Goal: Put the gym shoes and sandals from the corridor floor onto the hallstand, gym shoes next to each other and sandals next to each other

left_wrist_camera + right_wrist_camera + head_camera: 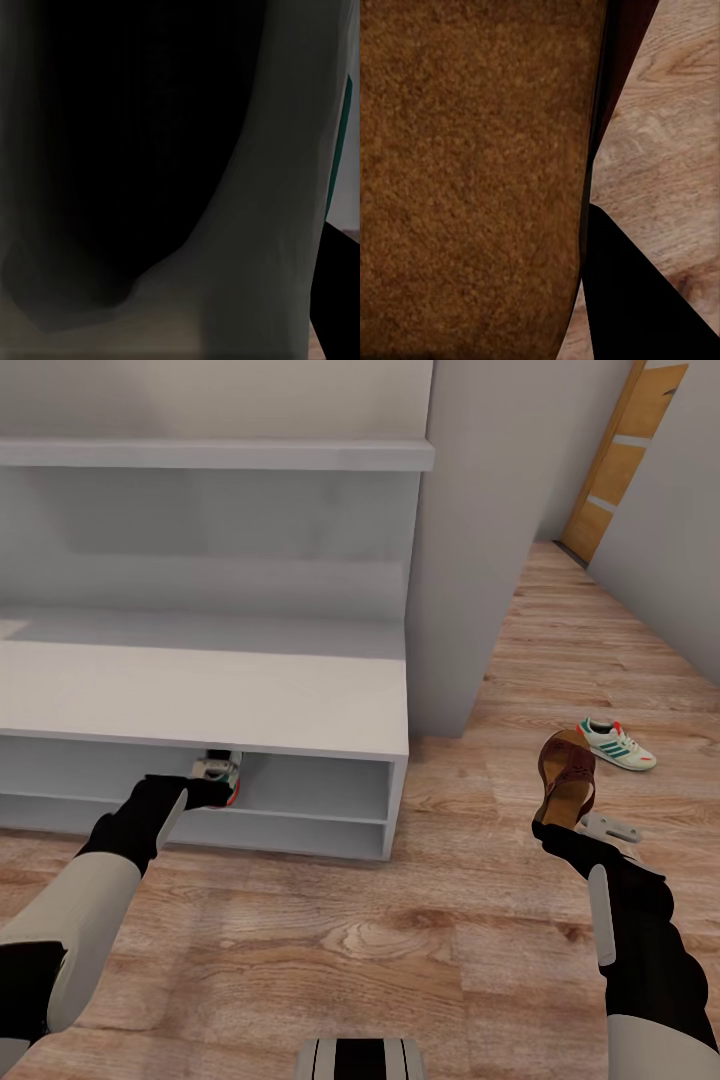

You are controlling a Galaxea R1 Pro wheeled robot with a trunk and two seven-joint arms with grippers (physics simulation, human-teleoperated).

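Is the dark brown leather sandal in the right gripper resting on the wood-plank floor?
No: in the head view the right gripper holds the dark brown leather sandal upright, lifted above the wood-plank floor.

1 sneaker (217, 771) under hallstand bench (200, 700); another (617, 743) on floor (400, 940).

The shoe rack (250, 695) is a big pale grey built-in thing with a wide flat bench top, two low shelves under it and a higher shelf up against the wall. There's one sneaker (217, 772) in the upper of the low shelves, near the middle, just under the bench edge. The wood plank floor (400, 940) runs out in front and off down the corridor to the right. Another white sneaker (617, 743) with green stripes lies on the planks, well apart from the rack.
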